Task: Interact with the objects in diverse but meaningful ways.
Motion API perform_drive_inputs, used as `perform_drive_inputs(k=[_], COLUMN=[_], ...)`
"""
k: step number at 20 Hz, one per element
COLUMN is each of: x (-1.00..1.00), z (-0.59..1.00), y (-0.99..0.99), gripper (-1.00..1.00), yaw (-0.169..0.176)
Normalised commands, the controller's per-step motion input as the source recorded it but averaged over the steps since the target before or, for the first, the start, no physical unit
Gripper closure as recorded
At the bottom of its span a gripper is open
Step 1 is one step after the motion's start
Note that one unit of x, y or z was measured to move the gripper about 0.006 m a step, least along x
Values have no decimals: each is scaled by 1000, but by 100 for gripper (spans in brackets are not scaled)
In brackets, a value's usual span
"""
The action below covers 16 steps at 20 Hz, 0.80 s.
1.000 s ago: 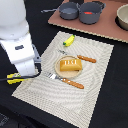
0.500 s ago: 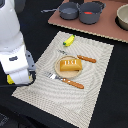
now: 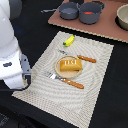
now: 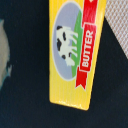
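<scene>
A white robot arm (image 3: 12,60) hangs over the dark tabletop (image 3: 105,100) beside a woven beige placemat (image 3: 95,65); its claw is hidden, so I cannot tell its state. The wrist view shows a yellow red-labelled butter box (image 4: 75,50) lying below. An orange-yellow bread loaf (image 3: 70,65) sits on the mat, apparently untouched.

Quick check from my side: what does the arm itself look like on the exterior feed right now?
The arm has smooth, rounded white shells with a darker grey band near the top of the picture. At its lower end a grey and black block is mounted. A black cable can be seen there, but no lettering can be made out.
</scene>
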Motion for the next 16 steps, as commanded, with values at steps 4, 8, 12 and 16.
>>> perform_drive_inputs(k=[4, 8, 12, 16], x=[-171, -189, -201, -229], z=[-231, -233, -171, -119], y=[73, 83, 52, 5], gripper=[-100, -100, 100, 100], yaw=[25, 26, 25, 26])
